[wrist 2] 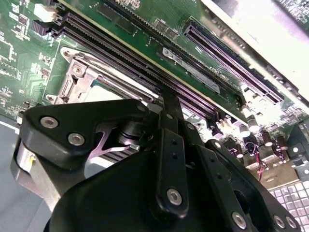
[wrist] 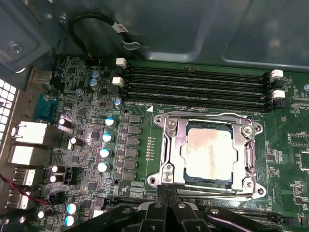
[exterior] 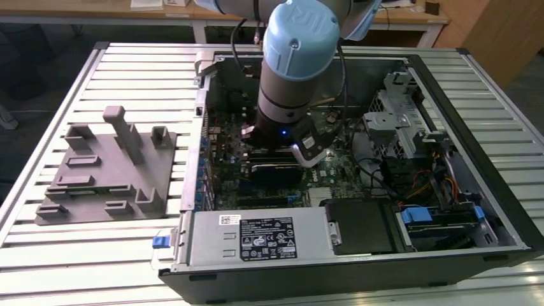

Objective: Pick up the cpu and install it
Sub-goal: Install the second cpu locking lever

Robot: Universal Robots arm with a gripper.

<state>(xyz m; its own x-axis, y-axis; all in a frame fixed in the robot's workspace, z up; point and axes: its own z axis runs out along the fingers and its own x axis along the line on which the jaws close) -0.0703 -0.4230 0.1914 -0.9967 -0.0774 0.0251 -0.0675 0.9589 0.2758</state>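
Memory slots [wrist: 195,84] run just beside the socket frame [wrist: 166,145], with capacitors [wrist: 107,136] near. The arm [exterior: 293,70] hides the socket in the exterior view. The cpu [wrist: 207,152], pale silver and stained, lies seated in the socket. The tool [wrist: 166,205] hangs just beside it; it is shut.

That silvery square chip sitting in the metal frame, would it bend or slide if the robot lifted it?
The cpu looks like a flat metal-topped plate, so probably stiff. Its smooth top may be slippery. Lying flat inside the socket frame, it seems unlikely to tip.
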